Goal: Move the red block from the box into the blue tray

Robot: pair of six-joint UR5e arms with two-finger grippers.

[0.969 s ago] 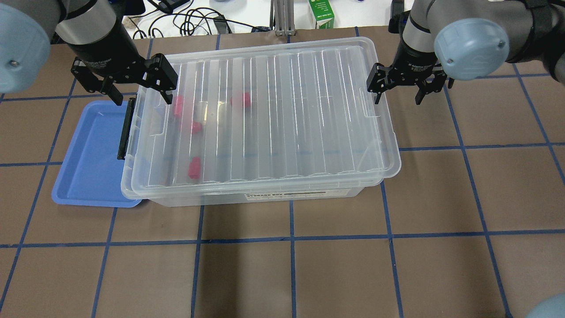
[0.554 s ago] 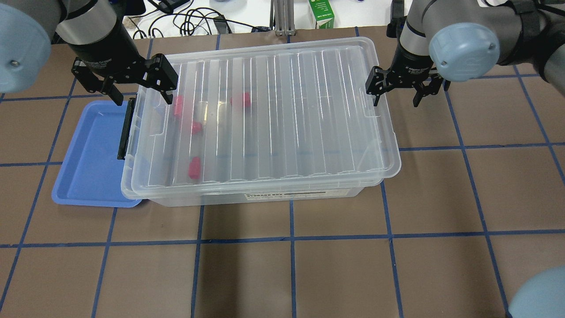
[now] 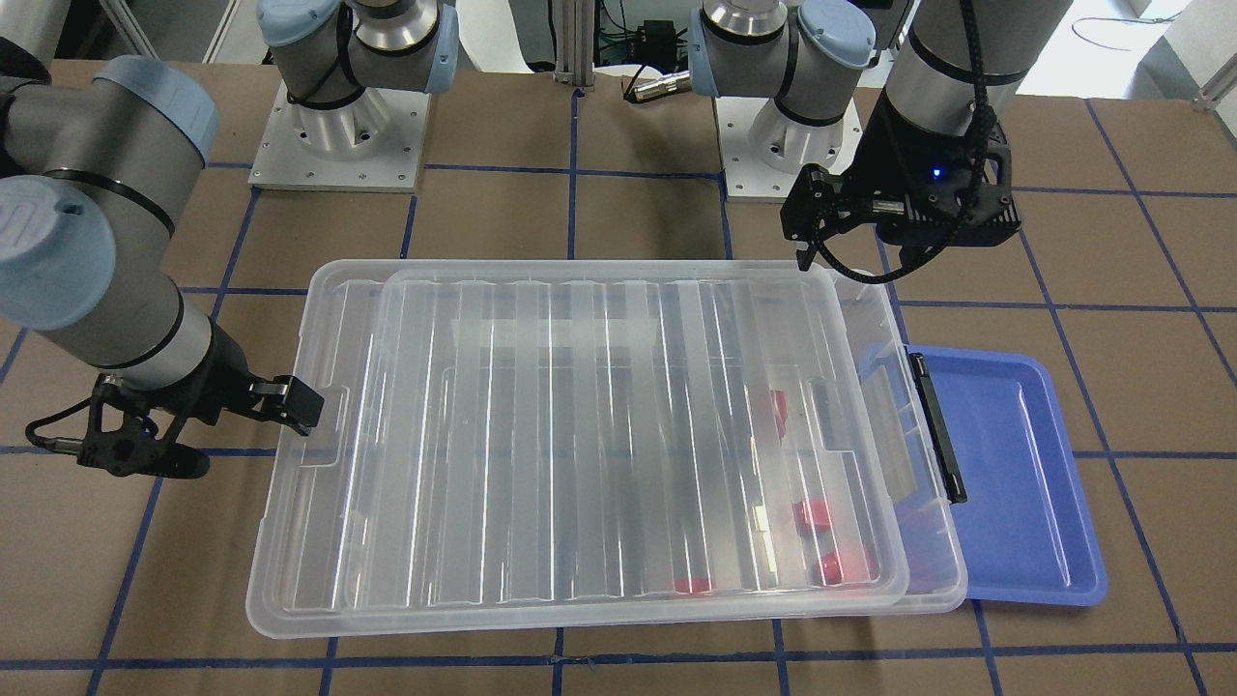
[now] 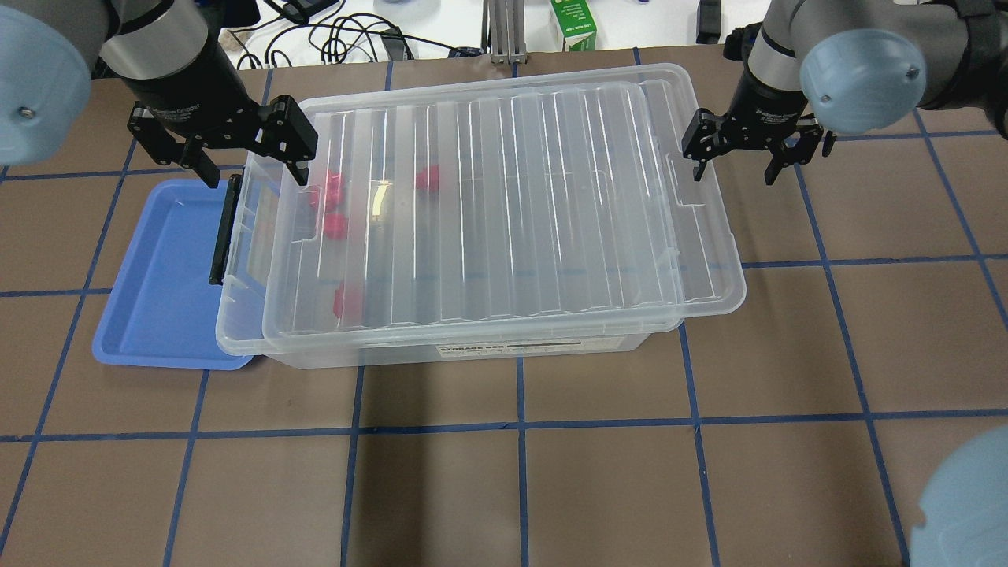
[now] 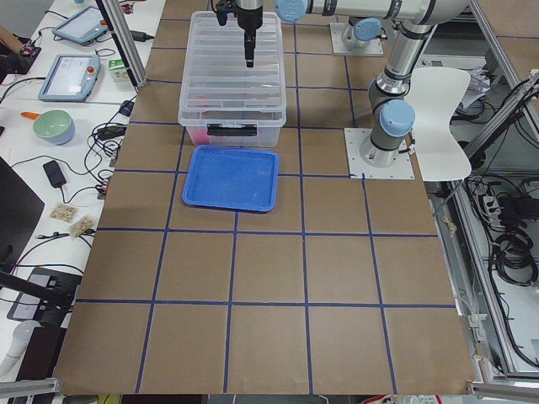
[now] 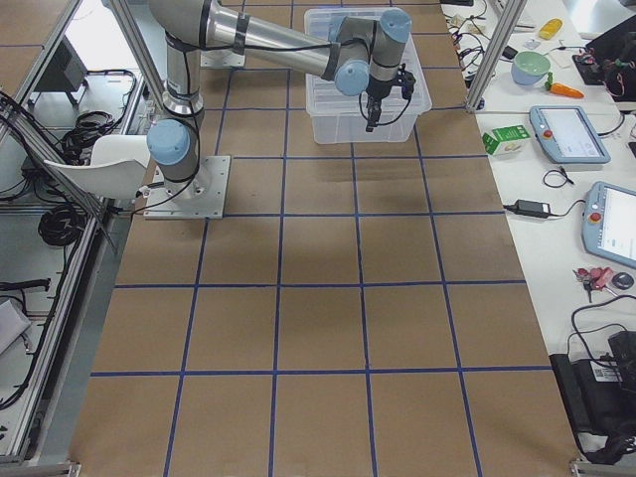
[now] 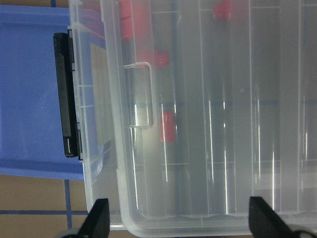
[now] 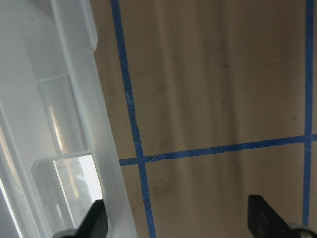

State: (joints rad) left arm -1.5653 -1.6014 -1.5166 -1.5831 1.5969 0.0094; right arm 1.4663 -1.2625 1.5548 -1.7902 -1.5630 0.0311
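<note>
Small red block [image 4: 336,226], blurred pink beneath ribbed clear lid [image 4: 512,205], left claw [image 4: 253,164] apart, right claw [image 4: 734,163] apart

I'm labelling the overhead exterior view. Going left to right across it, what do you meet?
blue tray → black clip → red blocks under the lid → right gripper

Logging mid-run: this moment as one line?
lid offset on box | red blocks in box | tray empty | left gripper open | right gripper open at lid
</note>
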